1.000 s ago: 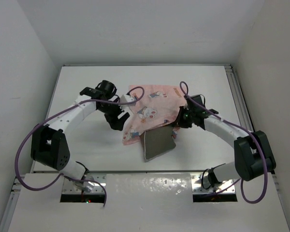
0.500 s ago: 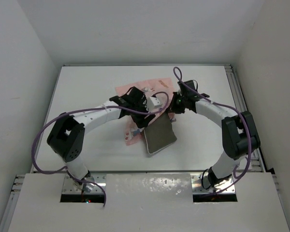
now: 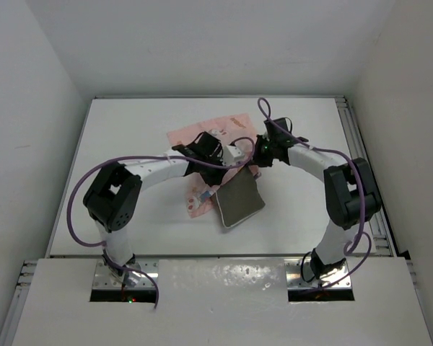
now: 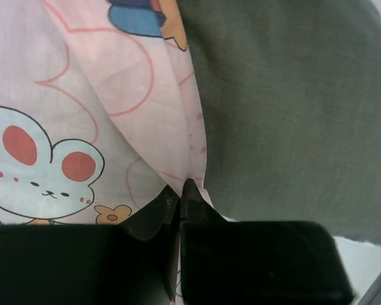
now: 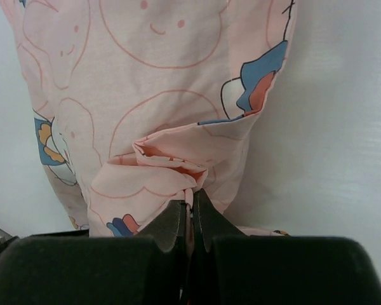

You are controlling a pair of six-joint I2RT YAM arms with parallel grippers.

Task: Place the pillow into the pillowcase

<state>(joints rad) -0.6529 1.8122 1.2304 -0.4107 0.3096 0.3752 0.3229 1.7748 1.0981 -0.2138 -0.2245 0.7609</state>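
Observation:
The olive-grey pillow (image 3: 240,201) lies flat on the table, its far end tucked under the pale-pink printed pillowcase (image 3: 202,135). The pillowcase is bunched between the two arms, and a strip of it shows left of the pillow. My left gripper (image 3: 229,164) is shut on the pillowcase's edge; in the left wrist view the left gripper (image 4: 180,189) pinches the pink pillowcase (image 4: 82,95) right beside the pillow (image 4: 286,108). My right gripper (image 3: 255,160) is shut on a gathered fold; in the right wrist view the right gripper (image 5: 192,200) holds that fold of the pillowcase (image 5: 159,82).
The white table (image 3: 130,137) is walled on three sides. A metal rail (image 3: 357,144) runs along its right edge. Purple cables loop over both arms near the cloth.
My left arm swung right over the cloth and its jaws closed on the pillowcase edge. The right gripper carried its fold toward the table's far side and slightly left, bunching the pillowcase over the pillow's far end.

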